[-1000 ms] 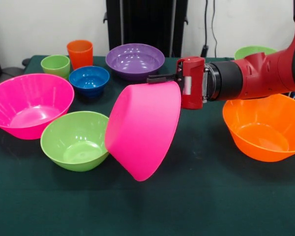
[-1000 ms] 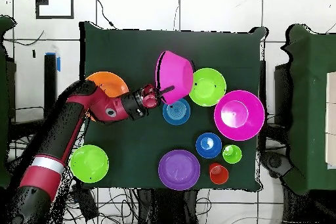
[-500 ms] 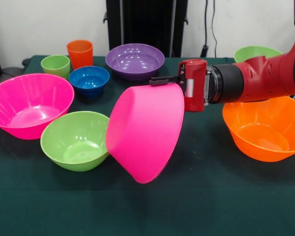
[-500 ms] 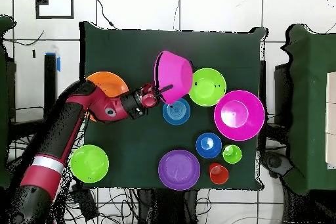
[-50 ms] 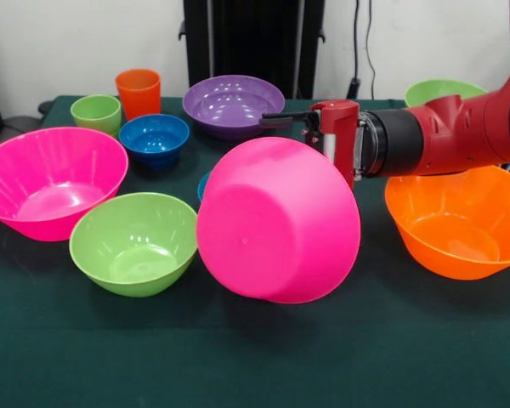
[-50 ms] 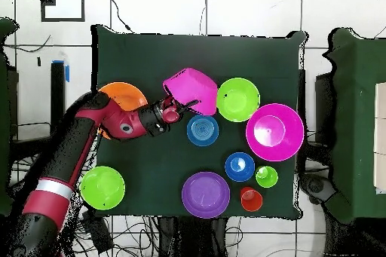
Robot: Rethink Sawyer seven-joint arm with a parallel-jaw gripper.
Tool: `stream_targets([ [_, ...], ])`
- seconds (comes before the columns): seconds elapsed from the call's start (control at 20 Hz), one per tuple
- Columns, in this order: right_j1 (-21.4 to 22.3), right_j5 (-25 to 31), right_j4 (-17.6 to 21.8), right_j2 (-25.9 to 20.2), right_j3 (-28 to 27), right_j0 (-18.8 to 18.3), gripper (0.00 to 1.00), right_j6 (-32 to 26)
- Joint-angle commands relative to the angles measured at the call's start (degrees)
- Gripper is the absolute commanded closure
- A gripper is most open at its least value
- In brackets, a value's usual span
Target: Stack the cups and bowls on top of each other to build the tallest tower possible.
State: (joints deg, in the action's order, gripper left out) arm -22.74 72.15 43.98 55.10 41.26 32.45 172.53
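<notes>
Sideways over the green-clothed counter [image 5: 391, 357], the red and black arm's pincer [image 5: 299, 127] has let go of the rim of a big glossy pink plastic bowl [image 5: 276, 221], which is tilted with its rounded underside turned toward the front camera. From overhead, that bowl [image 6: 188, 90] lies just ahead of the pincer [image 6: 181, 105], with a small blue plastic bowl [image 6: 202, 129] just beside the pincer tips. A green plastic bowl [image 5: 134, 242] sits upright just beyond the tilted bowl, and the second big pink plastic bowl [image 5: 49, 180] stands past it, open side up. Behind the pincer, under the arm, rests the big orange plastic bowl [image 5: 459, 223]. Further off stand a purple plastic bowl [image 5: 233, 105], another small blue bowl [image 5: 154, 138], the tall orange plastic tumbler [image 5: 138, 93] and the short light-green plastic cup [image 5: 96, 113]. Another green bowl [image 6: 102, 187] sits beside the arm's elbow.
</notes>
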Motion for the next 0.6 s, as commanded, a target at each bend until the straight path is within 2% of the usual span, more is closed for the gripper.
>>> stream_targets([
  [0.05, -0.3, 2.8, -3.0, -3.8, -2.1, -1.1, 0.0, 6.5],
  [0.6, -0.5, 2.0, -3.9, -2.7, -1.9, -0.9, 0.0, 11.0],
])
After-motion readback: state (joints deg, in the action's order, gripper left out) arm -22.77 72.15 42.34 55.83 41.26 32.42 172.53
